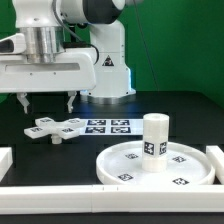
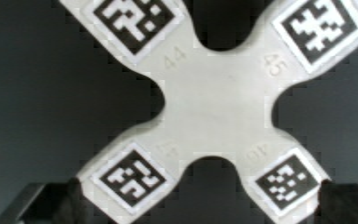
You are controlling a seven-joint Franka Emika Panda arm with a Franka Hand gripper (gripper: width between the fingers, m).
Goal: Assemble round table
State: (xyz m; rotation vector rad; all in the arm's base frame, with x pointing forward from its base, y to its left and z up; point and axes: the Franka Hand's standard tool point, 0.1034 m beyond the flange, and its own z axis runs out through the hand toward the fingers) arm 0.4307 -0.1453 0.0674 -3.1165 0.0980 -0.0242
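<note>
The flat lobed cross piece (image 1: 57, 128) stands on a short stem on the black table at the exterior view's left, with square tags on its lobes. It fills the wrist view (image 2: 202, 100). My gripper (image 1: 47, 108) hangs just above it, open and empty, its two fingers spread wide to either side. In the wrist view the gripper (image 2: 197, 212) shows only as dark fingertips (image 2: 51, 205) at the frame's corners. The large rimmed disc (image 1: 190, 172) lies at the exterior view's right. The short cylindrical post (image 1: 154, 135) stands upright at its centre.
The marker board (image 1: 108, 126) lies on the table right beside the cross piece, between it and the disc. White rails (image 1: 70, 202) edge the black surface at the front and sides. The robot's white base (image 1: 110, 60) stands behind.
</note>
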